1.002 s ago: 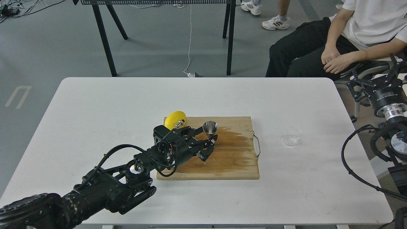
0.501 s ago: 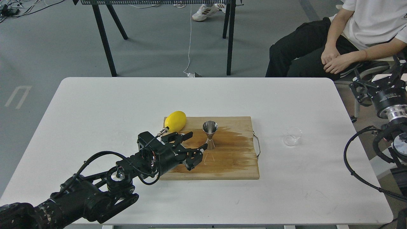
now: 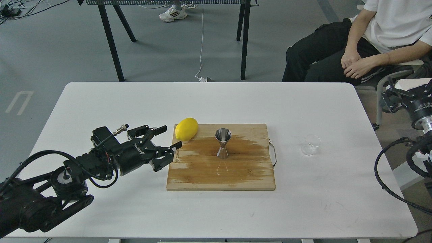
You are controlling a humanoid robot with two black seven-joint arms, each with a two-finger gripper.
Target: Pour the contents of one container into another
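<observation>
We're pulling our left gripper (image 3: 170, 137) back toward 9 o'clock, fingers spread and empty, w/ the jigger (image 3: 223, 143) now standing free mid-board (image 3: 236, 175). Clear cup (image 3: 311, 144) is sitting at 3 o'clock, untouched, so pouring isn't starting yet. Right gripper: open and empty.

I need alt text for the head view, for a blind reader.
A steel jigger stands upright on a wet wooden board, a lemon at its corner; the open left gripper hovers beside the board, and a clear cup sits on the white table.
</observation>
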